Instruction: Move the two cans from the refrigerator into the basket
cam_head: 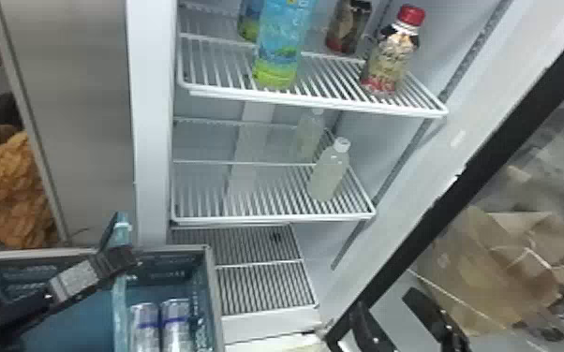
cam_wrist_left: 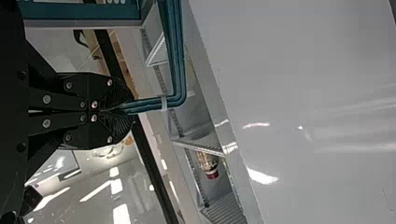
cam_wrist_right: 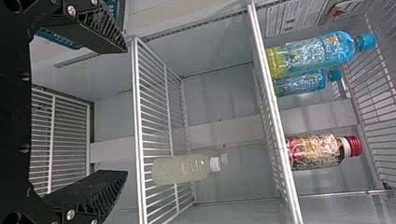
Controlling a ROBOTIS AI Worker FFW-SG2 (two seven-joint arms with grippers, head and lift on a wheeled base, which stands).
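Note:
Two silver cans with blue bands, one [cam_head: 145,330] beside the other [cam_head: 175,323], stand inside the teal basket [cam_head: 217,299] at the lower left of the head view. My left gripper [cam_head: 129,259] is over that basket, shut on its upright handle [cam_head: 120,299]. The left wrist view shows the gripper [cam_wrist_left: 126,108] with the teal handle [cam_wrist_left: 177,56] pinched at its fingertips. At the lower right of the head view, my right gripper [cam_head: 400,313] stands open by the refrigerator's door edge. In the right wrist view, nothing is between the fingers of the gripper [cam_wrist_right: 126,112], which faces the refrigerator shelves [cam_wrist_right: 140,135].
A pale bottle [cam_head: 328,173] stands on the middle shelf. The upper shelf [cam_head: 323,104] holds a blue bottle [cam_head: 281,47], a red-capped bottle [cam_head: 389,61] and others behind. The black-edged door [cam_head: 463,187] is open on the right, with a brown paper bag [cam_head: 492,271] beyond it.

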